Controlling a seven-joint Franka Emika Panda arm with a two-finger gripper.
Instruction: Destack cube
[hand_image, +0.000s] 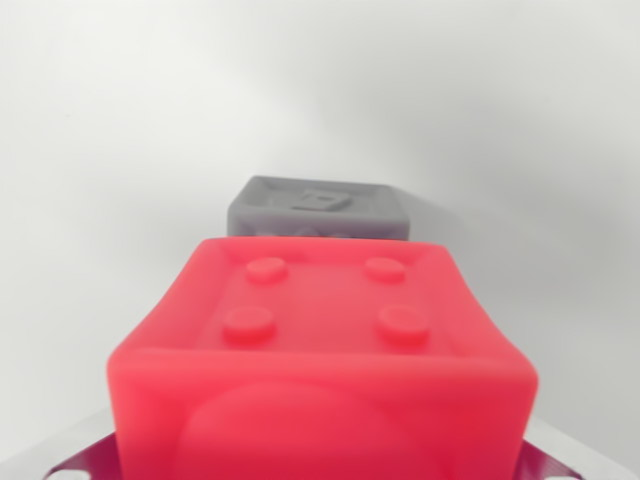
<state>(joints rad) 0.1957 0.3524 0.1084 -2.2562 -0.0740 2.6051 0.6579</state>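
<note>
A plain white surface (120, 150) fills the wrist view, smooth and evenly lit, fading into a soft grey shadow toward the upper right. We see no edge or seam in it.

Close to the camera sits a red cube (320, 360), taking up most of the lower half of the view. Its top face is recessed inside a raised rim and carries four round studs set in a square. The face turned toward us shows a large, shallow round bulge. The cube looks glossy and slightly translucent at its edges.

Behind it, further from the camera and partly hidden by the red cube's far rim, we see a grey cube (320, 208). Its top face has a square embossed mark near the middle, and some raised lettering on its near side is too blurred for us to read. Whether the two cubes touch we cannot tell; the grey one appears to stand on the white surface beyond the red one, not on top of it.

At the bottom corners, on either side of the red cube, bits of shiny metal (85, 455) show, with small holes on the wrist view's left. These are the gripper's fingers, so we can tell that the gripper is holding the red cube.
</note>
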